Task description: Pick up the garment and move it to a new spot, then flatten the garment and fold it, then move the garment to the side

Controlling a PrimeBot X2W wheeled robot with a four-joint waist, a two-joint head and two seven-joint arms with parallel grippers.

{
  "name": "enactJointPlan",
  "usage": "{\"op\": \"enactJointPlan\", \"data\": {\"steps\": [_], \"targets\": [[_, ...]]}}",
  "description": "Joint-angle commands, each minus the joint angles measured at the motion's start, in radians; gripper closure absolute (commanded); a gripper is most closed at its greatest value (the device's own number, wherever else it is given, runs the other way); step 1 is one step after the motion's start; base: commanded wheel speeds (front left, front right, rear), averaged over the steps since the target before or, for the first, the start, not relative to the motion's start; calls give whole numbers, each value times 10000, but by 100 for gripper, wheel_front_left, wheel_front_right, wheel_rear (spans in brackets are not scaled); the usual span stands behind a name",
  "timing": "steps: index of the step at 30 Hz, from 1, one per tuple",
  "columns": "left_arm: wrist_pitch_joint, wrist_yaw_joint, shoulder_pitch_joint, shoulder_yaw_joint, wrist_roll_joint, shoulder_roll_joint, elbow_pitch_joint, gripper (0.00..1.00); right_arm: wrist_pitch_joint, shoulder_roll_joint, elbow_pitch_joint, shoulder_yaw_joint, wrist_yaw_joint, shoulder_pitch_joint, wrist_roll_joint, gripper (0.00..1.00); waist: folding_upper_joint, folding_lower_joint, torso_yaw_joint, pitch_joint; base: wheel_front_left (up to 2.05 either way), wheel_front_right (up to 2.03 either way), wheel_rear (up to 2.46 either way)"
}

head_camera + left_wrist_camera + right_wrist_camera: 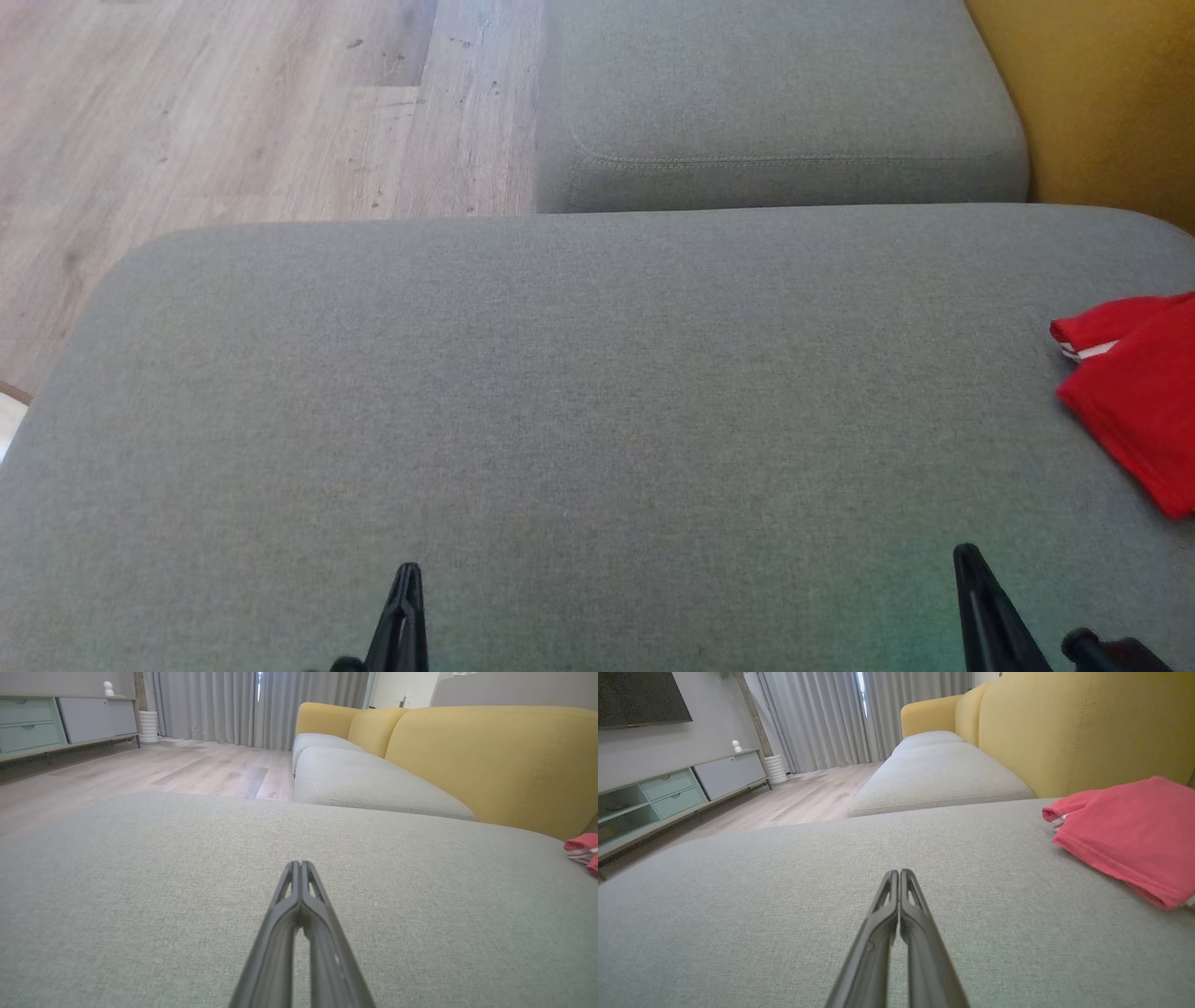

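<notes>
garment: red garment [1134,392] is lying at the far right of the grey seat cushion [560,373], near the yellow backrest [1087,728] and running partly out of the head view. It's looking doubled over, with a white strip peeking out at one end.
left gripper: left gripper [408,583] is hanging low over bare cushion, fingers pressed together, pinching nothing, well apart from the garment.
right gripper: right gripper [966,560] is doing the same: fingers pressed together, nothing held. The garment is sitting ahead of it and off to its right, not touching.
handling: reading it as thin knit. Light, limp, no stiffness, so it's going to drape and bunch once lifted. Not fragile, and probably not sliding much on the woven cushion.
grip point: leaning toward the stitched hem edge facing the right gripper, or two corners with both arms. A mid-panel pinch is likely catching the top layer only.
risk: the cushion is soft, so fingers pressing down may be snagging upholstery along with cloth.
</notes>
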Motion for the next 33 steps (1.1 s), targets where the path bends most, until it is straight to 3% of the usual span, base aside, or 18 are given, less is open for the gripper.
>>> {"op": "enactJointPlan", "data": {"steps": [1, 33], "targets": [[32, -78, -358, 131, -317, 41, -333, 100, 88, -38, -265, -16, 2, -265, 351, 100, 0, 0, -8, 14, 0, 0, 0], [737, -794, -1128, 932, -4059, 208, -19, 100, 819, -172, 153, -167, 10, -1299, 4218, 100, 0, 0, -194, 226, 0, 0, 0]]}}
